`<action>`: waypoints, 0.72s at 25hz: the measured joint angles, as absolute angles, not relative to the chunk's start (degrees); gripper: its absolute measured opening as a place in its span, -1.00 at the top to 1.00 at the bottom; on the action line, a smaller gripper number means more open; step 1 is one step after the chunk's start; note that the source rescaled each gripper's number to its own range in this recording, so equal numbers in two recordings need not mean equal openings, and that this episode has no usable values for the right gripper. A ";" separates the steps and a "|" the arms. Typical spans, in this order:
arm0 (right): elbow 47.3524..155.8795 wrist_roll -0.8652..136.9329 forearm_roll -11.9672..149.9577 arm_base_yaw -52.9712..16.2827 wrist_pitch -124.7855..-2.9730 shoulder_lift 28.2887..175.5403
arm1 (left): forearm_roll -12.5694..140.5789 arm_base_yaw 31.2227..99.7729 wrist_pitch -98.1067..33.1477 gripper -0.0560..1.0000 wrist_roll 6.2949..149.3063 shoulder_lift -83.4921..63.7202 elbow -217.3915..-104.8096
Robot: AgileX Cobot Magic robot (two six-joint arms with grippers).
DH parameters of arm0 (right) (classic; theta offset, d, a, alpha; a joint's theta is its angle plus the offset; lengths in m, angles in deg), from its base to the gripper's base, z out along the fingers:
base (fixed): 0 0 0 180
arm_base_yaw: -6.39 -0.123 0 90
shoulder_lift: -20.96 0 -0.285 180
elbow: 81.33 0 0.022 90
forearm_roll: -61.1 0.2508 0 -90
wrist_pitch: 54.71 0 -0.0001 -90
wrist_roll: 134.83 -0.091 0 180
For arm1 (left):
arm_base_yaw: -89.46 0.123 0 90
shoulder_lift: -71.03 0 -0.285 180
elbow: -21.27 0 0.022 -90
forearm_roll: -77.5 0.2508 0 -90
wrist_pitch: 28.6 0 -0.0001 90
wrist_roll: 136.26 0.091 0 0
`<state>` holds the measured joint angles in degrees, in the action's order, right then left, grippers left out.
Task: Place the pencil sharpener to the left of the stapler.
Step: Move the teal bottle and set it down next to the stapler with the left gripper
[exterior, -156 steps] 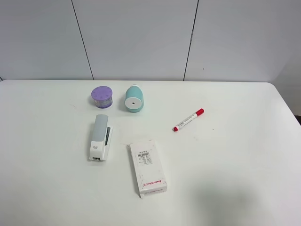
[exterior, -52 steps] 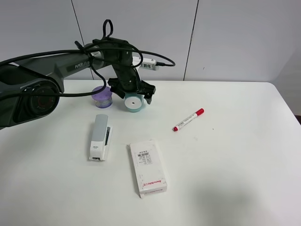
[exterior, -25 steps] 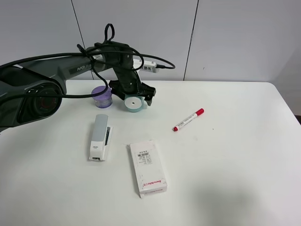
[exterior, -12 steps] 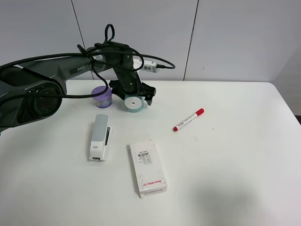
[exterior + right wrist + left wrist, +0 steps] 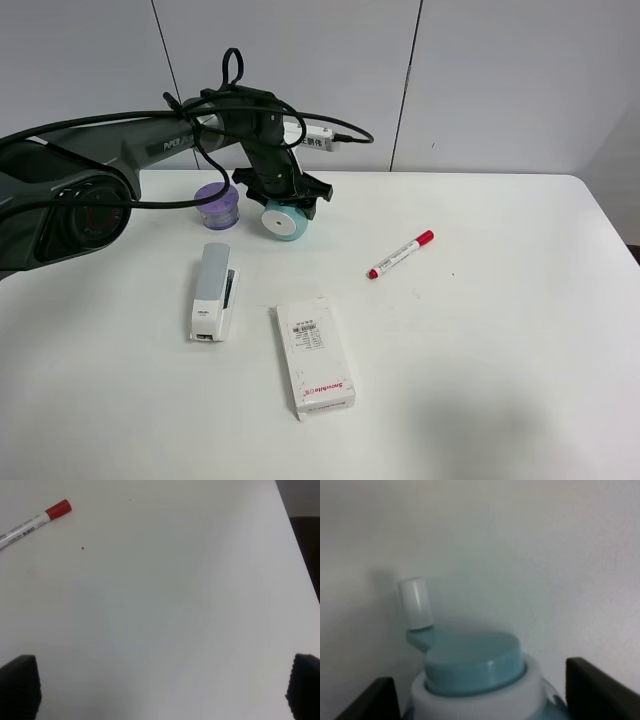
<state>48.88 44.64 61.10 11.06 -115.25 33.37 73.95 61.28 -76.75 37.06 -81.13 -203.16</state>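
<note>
The teal pencil sharpener (image 5: 283,220) sits at the back of the table, its white round face turned toward the front and tilted slightly down. My left gripper (image 5: 286,203) reaches over it from behind and is shut on its body, one finger on each side. In the left wrist view the sharpener's teal back (image 5: 472,662) and white crank knob fill the space between the dark fingers (image 5: 602,690). The grey-and-white stapler (image 5: 213,292) lies to the front left of the sharpener. My right gripper (image 5: 162,692) is open over bare table.
A purple round container (image 5: 216,205) stands just left of the sharpener, close to the left arm. A red-capped marker (image 5: 400,254) lies at the right of centre, also in the right wrist view (image 5: 32,522). A white labelled box (image 5: 314,356) lies right of the stapler.
The left arm came in over the sharpener and settled around it. In the last half second the fingers closed in and the sharpener's face shifted and tilted slightly.
</note>
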 joint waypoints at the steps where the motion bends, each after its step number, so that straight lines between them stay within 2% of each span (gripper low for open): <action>1: 48.88 44.64 61.10 11.06 -115.25 33.37 | 73.95 61.28 -76.75 0.89 37.06 -81.13 -203.16; 18: 48.88 44.64 61.10 11.06 -115.25 33.37 | 73.95 61.28 -76.69 0.89 37.01 -81.13 -203.16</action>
<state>48.88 44.64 61.10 11.06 -115.25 33.37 73.95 61.28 -76.69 37.01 -81.13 -203.16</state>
